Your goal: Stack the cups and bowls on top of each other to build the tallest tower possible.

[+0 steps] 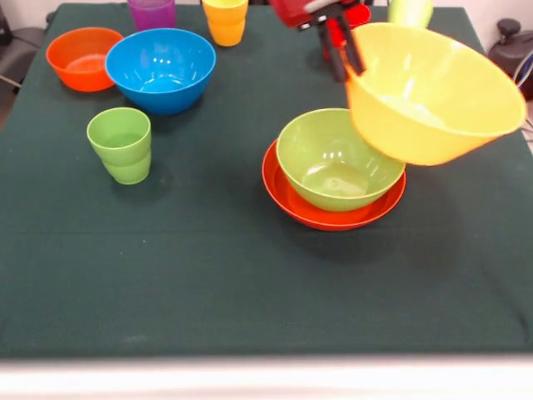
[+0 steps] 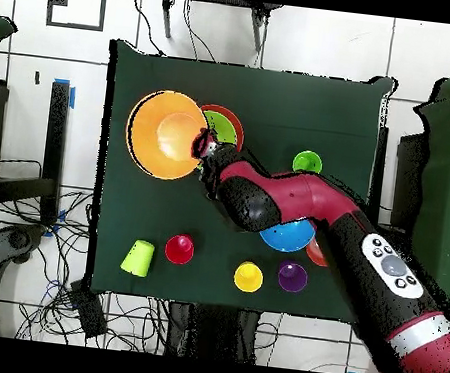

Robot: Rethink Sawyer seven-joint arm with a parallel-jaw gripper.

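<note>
My gripper [image 1: 346, 58] [image 2: 205, 148] is shut on the rim of the large orange-yellow bowl [image 1: 433, 96] [image 2: 164, 134]. The bowl hangs tilted, just above and beside the green bowl [image 1: 333, 158] [image 2: 222, 127]. That green bowl sits nested in the wide red-orange bowl [image 1: 296, 204] [image 2: 234, 115] on the table. Apart stand the blue bowl [image 1: 160, 68] [image 2: 286, 238] and the small orange bowl [image 1: 83, 57] [image 2: 318, 254], both partly under the arm in the overhead view. Single cups are spread around: green [image 1: 121, 143] [image 2: 307, 163], purple [image 1: 151, 12] [image 2: 292, 276], yellow [image 1: 225, 21] [image 2: 248, 276], red [image 2: 179, 249], light green [image 1: 410, 10] [image 2: 138, 256].
A dark green cloth [image 1: 208, 275] covers the table. The purple, yellow, red and light green cups line the table edge nearest the robot's base. Cables lie on the floor [image 2: 47, 285] around the table.
</note>
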